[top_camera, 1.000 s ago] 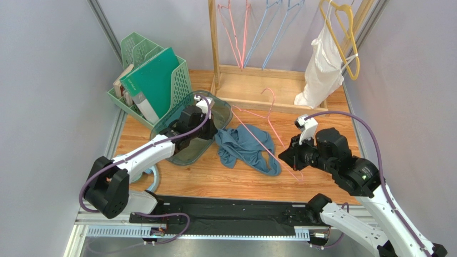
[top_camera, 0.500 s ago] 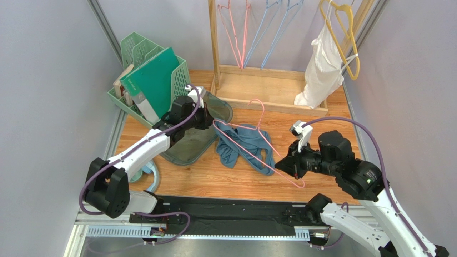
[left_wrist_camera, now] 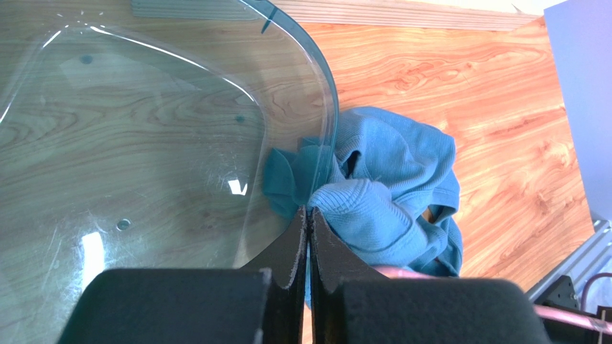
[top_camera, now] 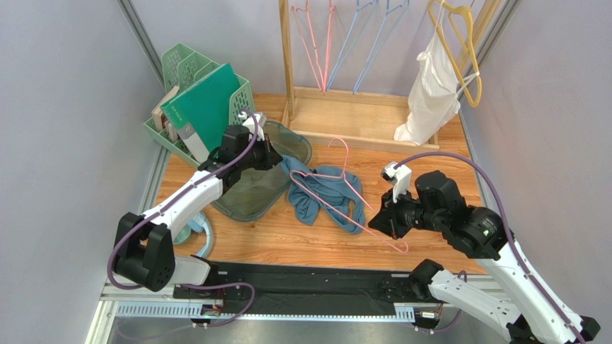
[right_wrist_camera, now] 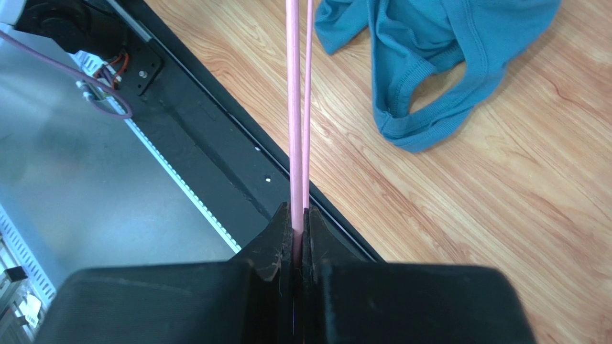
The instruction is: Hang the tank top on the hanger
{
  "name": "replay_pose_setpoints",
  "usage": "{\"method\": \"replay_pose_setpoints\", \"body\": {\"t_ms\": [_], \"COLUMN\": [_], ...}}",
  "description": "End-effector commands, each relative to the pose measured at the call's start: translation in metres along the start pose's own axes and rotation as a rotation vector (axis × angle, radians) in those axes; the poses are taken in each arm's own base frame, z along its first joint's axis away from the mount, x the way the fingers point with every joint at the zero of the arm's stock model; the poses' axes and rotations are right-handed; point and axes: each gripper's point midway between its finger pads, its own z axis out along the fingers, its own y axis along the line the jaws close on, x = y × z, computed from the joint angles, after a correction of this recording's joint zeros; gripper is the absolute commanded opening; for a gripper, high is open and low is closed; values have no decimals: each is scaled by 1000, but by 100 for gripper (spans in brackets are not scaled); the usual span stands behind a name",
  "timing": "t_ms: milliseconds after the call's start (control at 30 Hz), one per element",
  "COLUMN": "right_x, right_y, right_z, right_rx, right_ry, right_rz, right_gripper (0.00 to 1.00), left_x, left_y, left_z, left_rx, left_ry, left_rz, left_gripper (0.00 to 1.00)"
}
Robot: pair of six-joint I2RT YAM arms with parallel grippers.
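Note:
The blue-teal tank top point(top_camera: 325, 195) lies crumpled on the wooden table, also in the left wrist view point(left_wrist_camera: 391, 190) and the right wrist view point(right_wrist_camera: 438, 50). My left gripper point(top_camera: 279, 159) is shut on an edge of it point(left_wrist_camera: 309, 209) beside the clear lid. The pink hanger point(top_camera: 337, 188) hangs tilted above the tank top, hook toward the rack. My right gripper point(top_camera: 384, 218) is shut on its lower corner; the pink wire point(right_wrist_camera: 297, 115) runs out between the fingers.
A clear teal-tinted lid point(top_camera: 253, 188) lies left of the tank top. A green basket point(top_camera: 205, 107) with folders stands at back left. A wooden rack point(top_camera: 345, 118) at the back holds pink and light-blue hangers; a yellow hanger point(top_camera: 460, 50) carries a white garment.
My right gripper has moved the pink hanger a little toward the front, still over the tank top. My left gripper has moved up a little, pulling the tank top's edge with it.

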Motion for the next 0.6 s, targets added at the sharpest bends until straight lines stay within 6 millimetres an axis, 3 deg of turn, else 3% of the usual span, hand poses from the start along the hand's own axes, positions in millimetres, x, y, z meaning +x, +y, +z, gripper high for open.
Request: {"method": "replay_pose_setpoints", "body": {"t_ms": [0, 267, 433, 567], "right_x": [-14, -13, -24, -29], "right_y": [-4, -10, -7, -8], "right_z": [-9, -4, 0, -1], "right_rx": [55, 116, 114, 148], "right_ry": [-37, 5, -18, -10], "right_rz": [10, 9, -28, -59], "right_gripper": [0, 0, 0, 0], "left_x": [-30, -34, -33, -29], "left_y": [-16, -20, -29, -24], "left_z": [-13, -24, -33, -40], "left_rx": [53, 66, 107, 77], "left_ry": [-79, -92, -88, -79], "left_rz": [16, 28, 63, 85], "left_gripper": [0, 0, 0, 0]}}
